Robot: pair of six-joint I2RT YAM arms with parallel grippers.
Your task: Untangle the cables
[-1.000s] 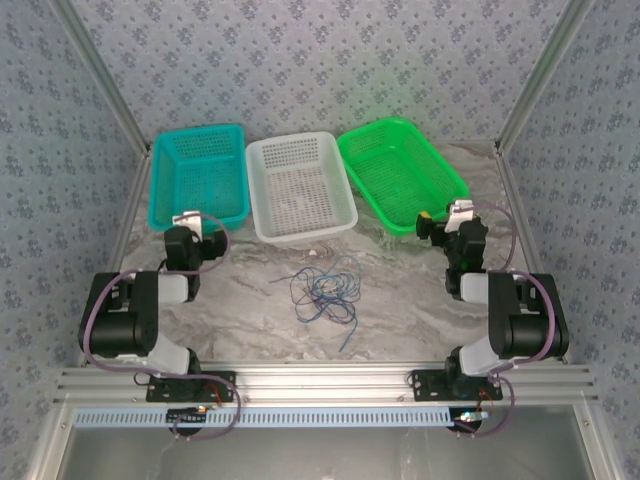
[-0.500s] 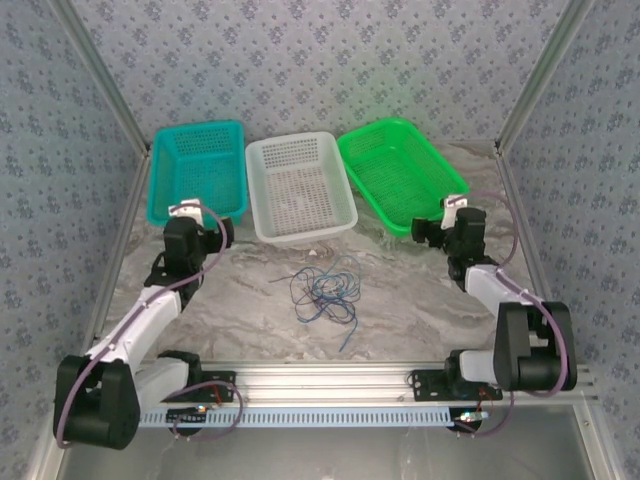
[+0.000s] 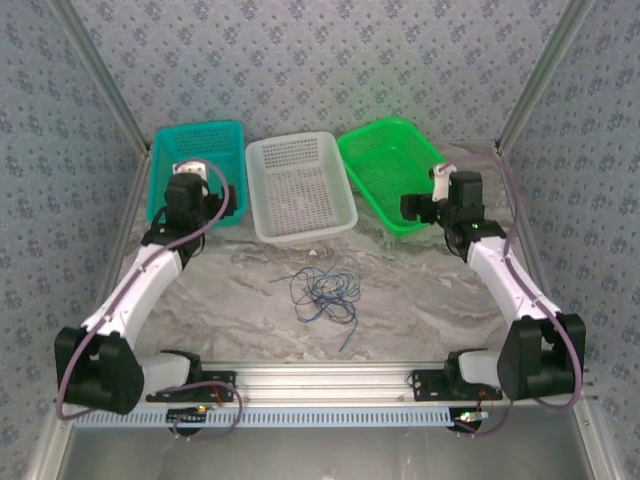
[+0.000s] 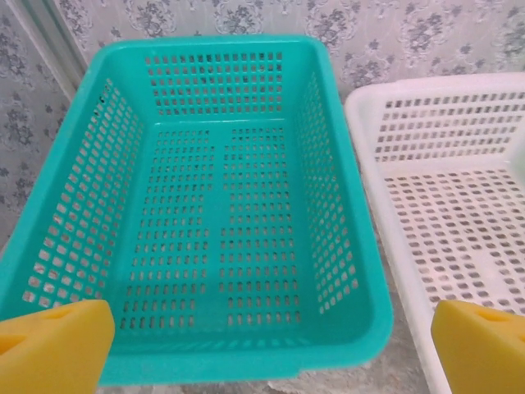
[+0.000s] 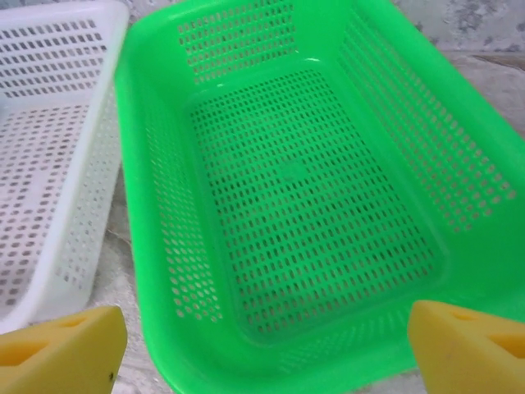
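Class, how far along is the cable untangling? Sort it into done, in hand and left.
Done: nothing. The cables lie in one tangle on the table, and the teal basket, white basket and green basket hold none. In hand: nothing; the left gripper hangs open over the teal basket, the right gripper open over the green basket, both away from the tangle. Left: everything, from reaching the cables to separating them.
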